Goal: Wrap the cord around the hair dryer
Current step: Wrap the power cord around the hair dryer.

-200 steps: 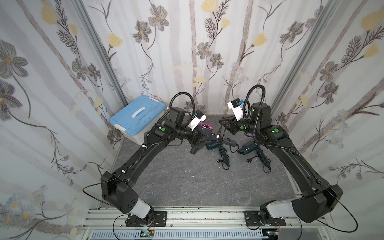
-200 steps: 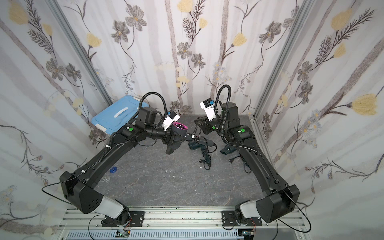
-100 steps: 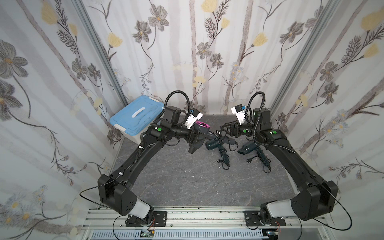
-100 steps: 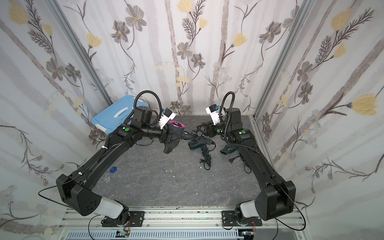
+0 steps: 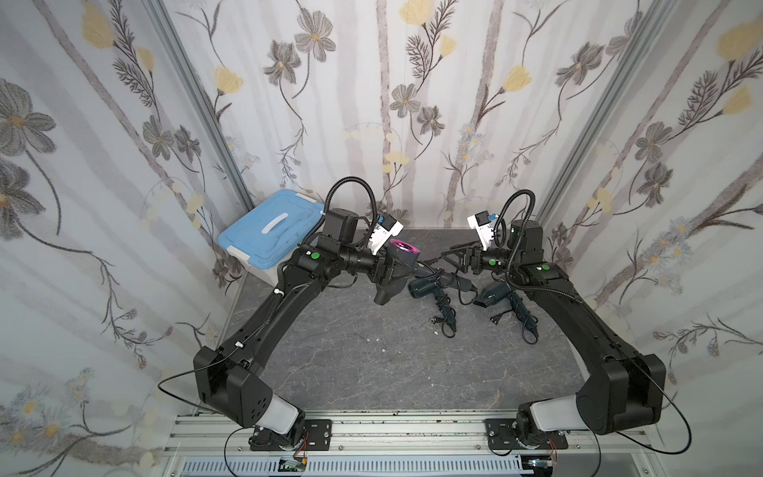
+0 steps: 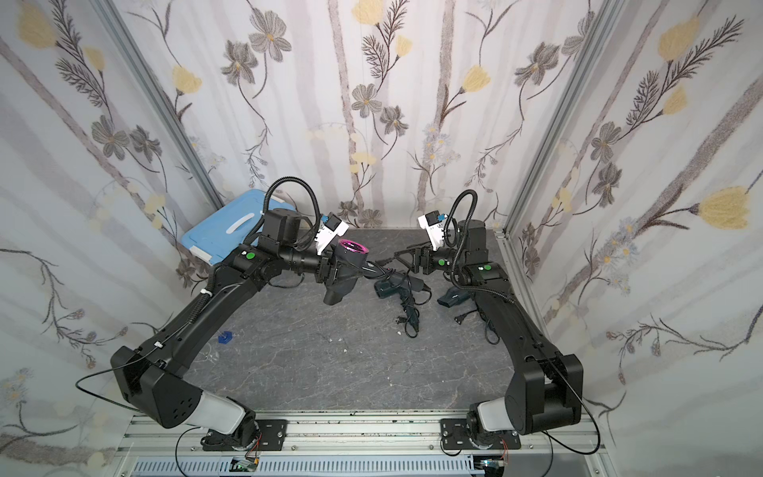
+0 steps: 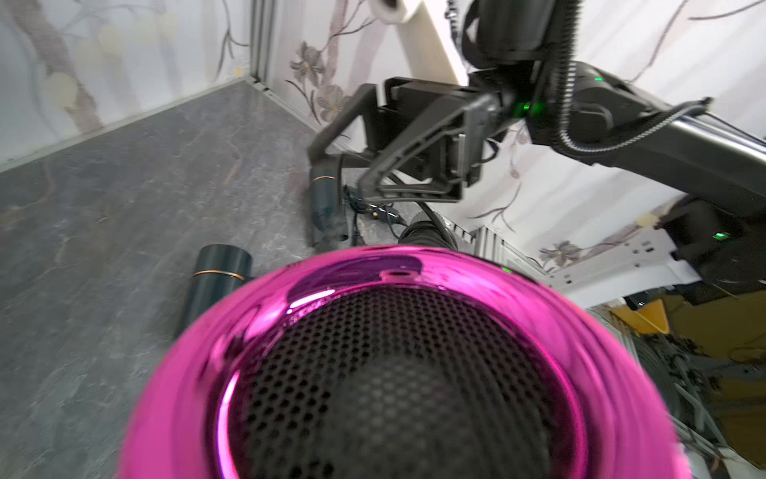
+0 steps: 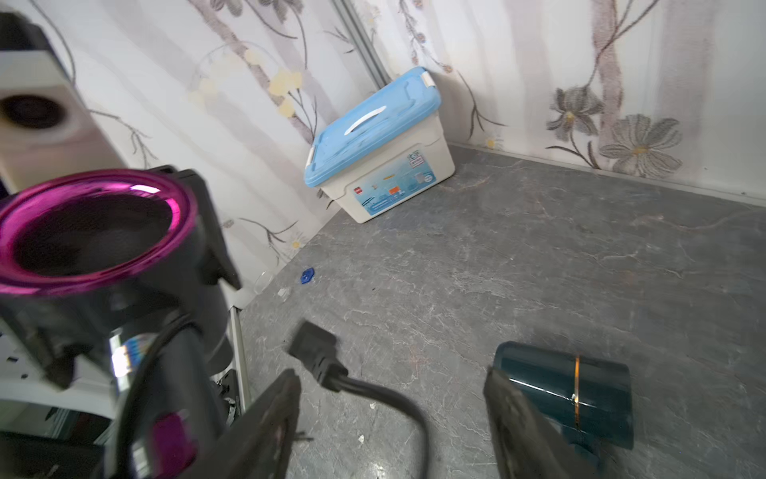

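Observation:
A black hair dryer [image 5: 398, 259] [image 6: 349, 257] with a shiny pink rear ring [image 7: 398, 273] [image 8: 95, 232] hangs above the table's back, held by my left gripper [image 5: 386, 270] [image 6: 330, 268], which is shut on it. That ring hides the left fingers in the left wrist view. The dryer's black cord [image 5: 429, 270] [image 8: 373, 392] runs toward my right gripper [image 5: 445, 255] [image 6: 398, 254] [image 8: 391, 377]. The right gripper is open. The cord and its plug [image 8: 317, 352] lie loose between the spread fingers [image 8: 282, 398], touching neither.
Two dark teal hair dryers [image 5: 421, 288] [image 5: 493, 295] with cords round their handles lie on the grey table [image 5: 371, 363] below the grippers. A white box with a blue lid [image 5: 272, 235] [image 8: 373, 137] stands in the back left corner. A small blue piece [image 6: 225, 338] lies left.
My right gripper has opened and let go of the cord, which now lies loose between its fingers. The left gripper still holds the dryer and has hardly moved.

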### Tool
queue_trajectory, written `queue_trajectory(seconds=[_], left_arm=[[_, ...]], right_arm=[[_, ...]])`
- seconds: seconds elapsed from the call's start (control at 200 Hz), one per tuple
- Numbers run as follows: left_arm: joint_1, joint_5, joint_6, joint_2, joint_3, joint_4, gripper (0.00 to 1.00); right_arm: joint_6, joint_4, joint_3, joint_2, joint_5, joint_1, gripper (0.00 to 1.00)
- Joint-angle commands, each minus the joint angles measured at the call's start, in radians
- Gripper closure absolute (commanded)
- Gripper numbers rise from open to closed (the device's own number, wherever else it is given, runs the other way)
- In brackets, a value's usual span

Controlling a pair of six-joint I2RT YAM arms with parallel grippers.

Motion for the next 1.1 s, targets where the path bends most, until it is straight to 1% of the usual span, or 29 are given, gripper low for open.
queue_trajectory(seconds=[0.0,0.08,0.175,0.31,0.42,0.54,0.669,0.739,0.764,0.904,1.094], left_arm=[[-0.002,0.142,0.013,-0.002,0.013,0.053,1.00],[-0.001,0.138,0.020,-0.002,0.013,0.047,1.00],[-0.001,0.120,0.021,-0.009,0.006,0.055,1.00],[0.011,0.105,-0.056,-0.029,-0.041,0.165,1.00],[0.020,0.124,-0.087,-0.027,-0.059,0.203,1.00],[0.021,0.163,-0.102,-0.007,-0.058,0.203,1.00],[0.021,0.216,-0.143,0.026,-0.063,0.228,1.00],[0.021,0.245,-0.189,0.045,-0.075,0.289,1.00],[0.021,0.251,-0.204,0.051,-0.105,0.305,1.00],[0.021,0.260,-0.243,0.074,-0.138,0.364,1.00],[0.021,0.269,-0.281,0.095,-0.140,0.409,1.00]], right_arm=[[0.041,0.086,-0.018,0.007,0.016,-0.010,0.27],[0.049,0.102,-0.031,0.006,0.005,-0.013,0.24],[0.051,0.110,-0.044,0.000,0.000,-0.015,0.24],[0.035,0.106,-0.083,-0.013,-0.025,-0.015,0.25],[0.035,0.116,-0.116,-0.034,-0.033,-0.017,0.25],[0.032,0.118,-0.121,-0.044,-0.030,-0.028,0.25],[0.031,0.120,-0.104,-0.040,-0.037,-0.051,0.24],[0.028,0.116,-0.091,-0.032,-0.044,-0.064,0.23],[0.026,0.116,-0.087,-0.030,-0.046,-0.069,0.23],[0.012,0.094,-0.055,-0.014,-0.072,-0.111,0.23],[-0.006,0.066,-0.006,0.003,-0.118,-0.175,0.22]])
